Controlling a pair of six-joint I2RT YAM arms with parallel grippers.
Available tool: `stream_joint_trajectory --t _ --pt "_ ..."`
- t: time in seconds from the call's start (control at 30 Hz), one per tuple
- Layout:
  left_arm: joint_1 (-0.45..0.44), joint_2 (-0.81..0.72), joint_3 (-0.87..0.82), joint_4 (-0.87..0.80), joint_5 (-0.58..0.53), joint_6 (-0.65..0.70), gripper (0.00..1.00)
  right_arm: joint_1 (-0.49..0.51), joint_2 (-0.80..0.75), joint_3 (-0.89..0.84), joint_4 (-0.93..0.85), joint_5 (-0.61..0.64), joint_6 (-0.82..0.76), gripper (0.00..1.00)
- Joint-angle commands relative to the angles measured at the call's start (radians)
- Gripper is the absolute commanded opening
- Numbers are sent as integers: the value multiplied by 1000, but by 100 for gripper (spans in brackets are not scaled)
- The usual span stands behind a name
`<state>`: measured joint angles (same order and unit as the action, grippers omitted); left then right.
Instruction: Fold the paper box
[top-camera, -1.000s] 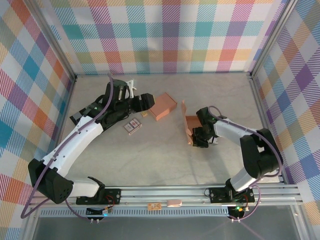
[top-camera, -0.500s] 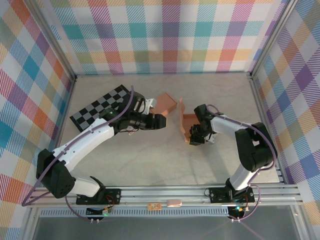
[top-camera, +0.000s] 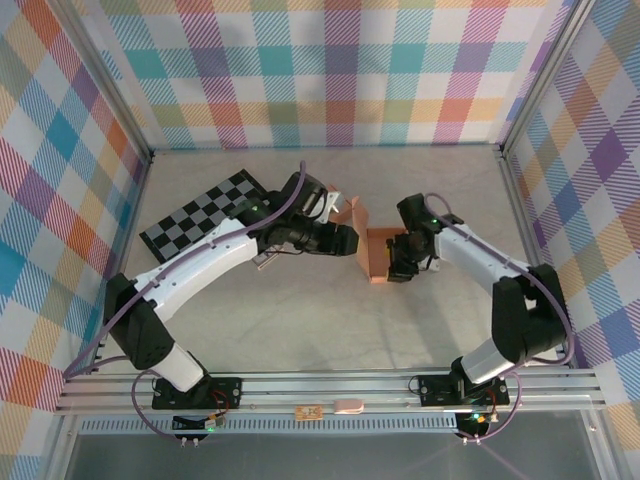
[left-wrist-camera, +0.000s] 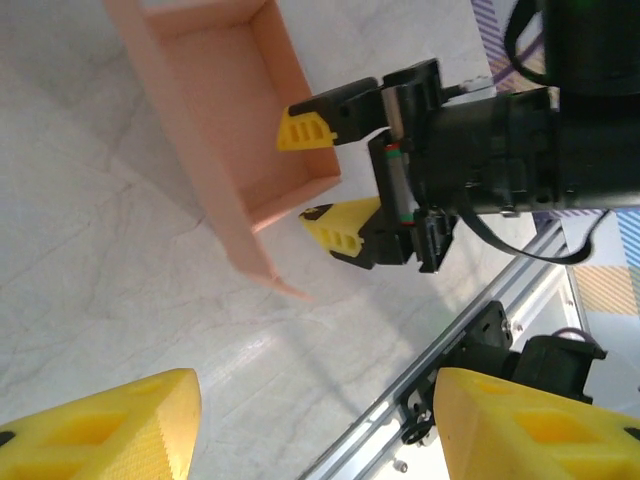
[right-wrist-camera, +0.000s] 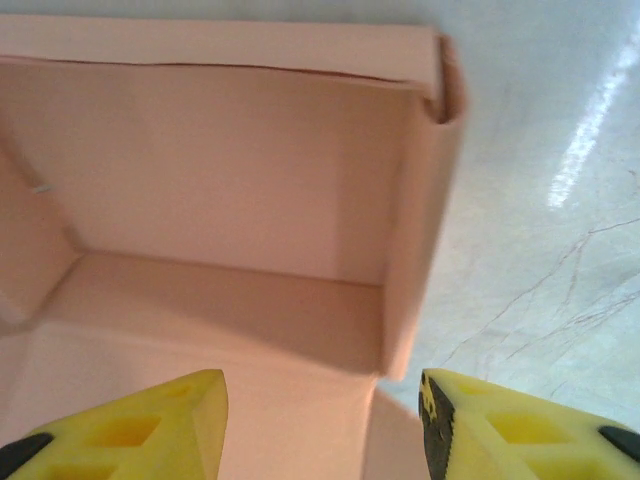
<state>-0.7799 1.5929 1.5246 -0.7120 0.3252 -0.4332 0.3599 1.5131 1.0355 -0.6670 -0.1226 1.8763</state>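
Note:
The pink paper box (top-camera: 377, 252) lies open-topped in the middle of the table, with a long side flap standing up. My right gripper (top-camera: 396, 259) is open at its right end. In the left wrist view one of its yellow fingers (left-wrist-camera: 305, 129) sits inside the box (left-wrist-camera: 225, 110) and the other below the end wall, neither pressing it. From the right wrist, that gripper (right-wrist-camera: 320, 430) straddles the box's corner wall (right-wrist-camera: 412, 240). My left gripper (top-camera: 346, 241) hovers just left of the box, and the left wrist view has it (left-wrist-camera: 320, 430) wide open with bare table between the fingers.
Another pink cardboard box (top-camera: 354, 213) lies just behind the left gripper. A black-and-white checkered mat (top-camera: 200, 224) lies at the left. The aluminium rail (top-camera: 330, 385) runs along the near edge, and plaid walls enclose the table.
The right gripper has opened and let go of the box wall. The left arm has swung right to the box, uncovering the checkered mat. The box has shifted slightly back.

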Motion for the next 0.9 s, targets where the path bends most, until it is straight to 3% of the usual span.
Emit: stream_joint_trajectory --t 0.0,0.13,0.23,0.37,0.53,0.7,0.87 --pt "-18 60 81 -127 -107 49 62 -31 -52 21 -95 34 -111 54" --pt "-22 141 171 -188 -188 78 61 -63 -80 62 -92 54 -266 52" --pt "-23 194 225 -211 -246 110 58 -91 -58 153 -93 26 -489 52" --pt "-22 262 273 -191 -219 120 50 -91 -69 249 -41 6 -824 55" --pt "-23 351 359 -208 -212 120 40 -101 -120 310 -56 -79 -1104 56" --pt "-24 388 398 -239 -264 160 30 -108 -197 338 -109 -167 -1270 57" --pt "-25 397 432 -278 -320 215 5 -109 -288 324 -175 -170 -1329 58"
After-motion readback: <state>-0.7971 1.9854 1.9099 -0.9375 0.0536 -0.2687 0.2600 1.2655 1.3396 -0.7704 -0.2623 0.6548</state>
